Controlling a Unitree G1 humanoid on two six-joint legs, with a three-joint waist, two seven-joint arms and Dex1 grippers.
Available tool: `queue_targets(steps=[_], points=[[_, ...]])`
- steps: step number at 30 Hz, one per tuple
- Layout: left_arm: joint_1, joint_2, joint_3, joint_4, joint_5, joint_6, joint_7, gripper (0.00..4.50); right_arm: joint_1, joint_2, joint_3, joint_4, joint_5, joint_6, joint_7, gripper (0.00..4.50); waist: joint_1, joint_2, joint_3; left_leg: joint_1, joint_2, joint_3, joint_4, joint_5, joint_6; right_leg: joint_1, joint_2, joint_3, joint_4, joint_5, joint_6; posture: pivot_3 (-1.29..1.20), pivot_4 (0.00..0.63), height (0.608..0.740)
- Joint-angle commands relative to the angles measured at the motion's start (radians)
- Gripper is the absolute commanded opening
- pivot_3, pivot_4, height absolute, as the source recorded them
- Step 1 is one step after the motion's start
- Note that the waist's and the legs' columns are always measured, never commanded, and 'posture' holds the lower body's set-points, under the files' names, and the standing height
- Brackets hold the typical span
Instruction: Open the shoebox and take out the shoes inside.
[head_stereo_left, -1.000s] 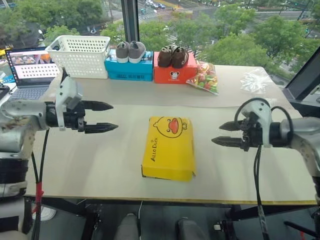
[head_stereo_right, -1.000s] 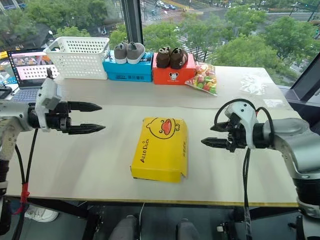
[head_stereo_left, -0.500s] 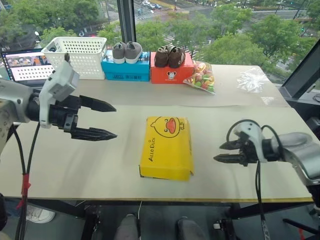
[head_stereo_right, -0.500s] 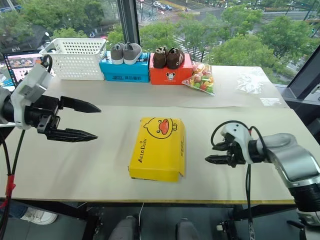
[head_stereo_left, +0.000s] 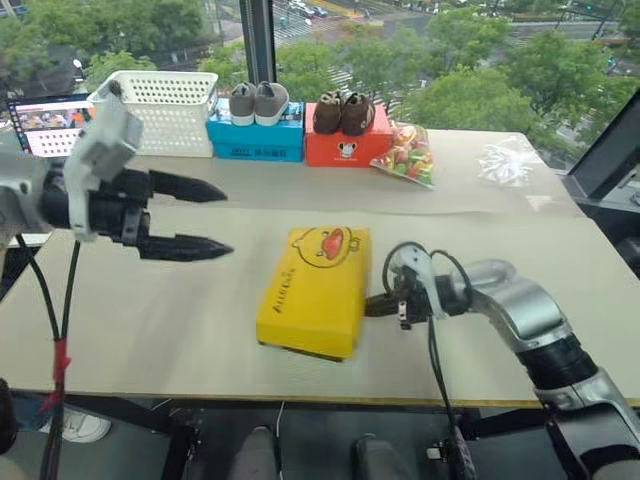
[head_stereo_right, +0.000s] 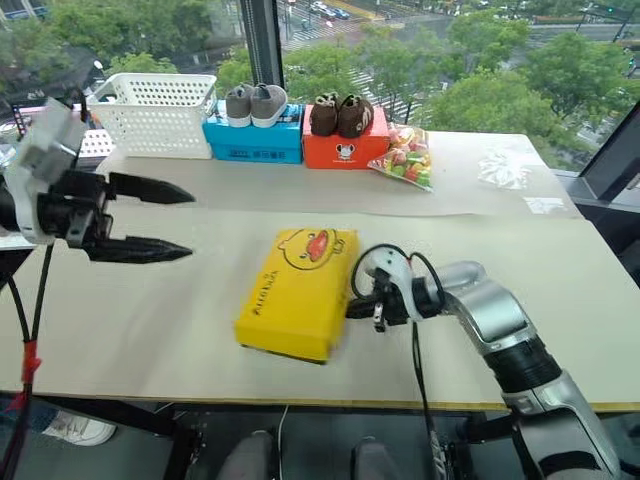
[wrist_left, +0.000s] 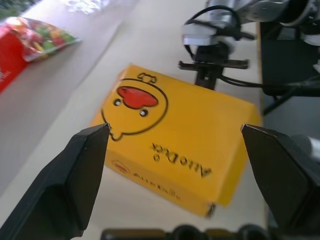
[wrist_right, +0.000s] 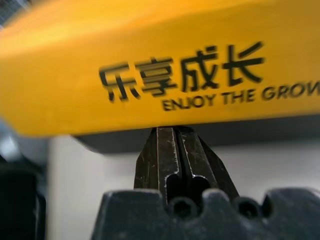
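The yellow shoebox (head_stereo_left: 310, 290) with the duck face lies closed mid-table, skewed, its near end swung toward my left. My right gripper (head_stereo_left: 372, 307) is shut, its tips pressed against the box's right side. In the right wrist view the joined fingertips (wrist_right: 172, 134) sit just under the yellow lid's edge (wrist_right: 150, 75), against the black side. My left gripper (head_stereo_left: 218, 218) hovers open above the table, left of the box, and its wrist view frames the shoebox (wrist_left: 175, 145) between its fingers. The shoes are hidden inside the box.
Along the far edge stand a white basket (head_stereo_left: 160, 110), a blue box (head_stereo_left: 258, 140) with grey shoes, a red-orange box (head_stereo_left: 340, 150) with brown shoes and a candy bag (head_stereo_left: 408, 158). A laptop (head_stereo_left: 50, 125) sits far left, crumpled clear plastic (head_stereo_left: 505, 162) far right.
My right gripper has shut and swept left, lower, up against the box's right side. The box has turned, its near end sliding left. My left gripper has risen a little, still open.
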Motion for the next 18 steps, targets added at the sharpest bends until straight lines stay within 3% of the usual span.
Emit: queue_targets(steps=[1,4,10,18], points=[[0.031,0.053,0.088,-0.003,0.0,-0.003,0.018,4.5,-0.118,0.052,-0.111,-0.054,0.135,0.057,-0.004,0.13,-0.003,0.0,0.0,0.0,0.0,0.0,0.0,0.0,0.0,0.0,0.0,0.0,0.0,0.0,0.0,0.0,0.15,0.74],[0.055,0.08,0.126,-0.037,-0.011,0.006,0.037,4.5,-0.218,0.126,-0.12,-0.03,0.166,0.054,-0.027,0.13,-0.002,0.0,0.0,0.001,0.001,0.0,-0.001,0.0,0.0,0.0,0.0,0.0,0.0,0.0,-0.001,0.0,0.15,0.74],[-0.001,0.101,0.247,-0.094,-0.144,0.115,0.124,4.5,-0.42,0.371,-0.058,0.171,0.042,-0.135,-0.144,0.13,0.001,0.0,0.0,0.0,0.001,0.0,0.0,0.0,0.0,-0.001,0.0,-0.001,0.0,0.0,-0.001,0.0,0.15,0.74],[-0.011,0.217,0.416,-0.177,-0.299,0.288,0.234,4.5,-0.489,0.59,0.038,0.506,-0.158,-0.413,-0.204,0.13,-0.001,-0.001,0.001,0.0,0.002,-0.001,-0.001,-0.001,-0.001,-0.001,0.001,-0.002,0.001,0.0,-0.001,0.0,0.15,0.74]])
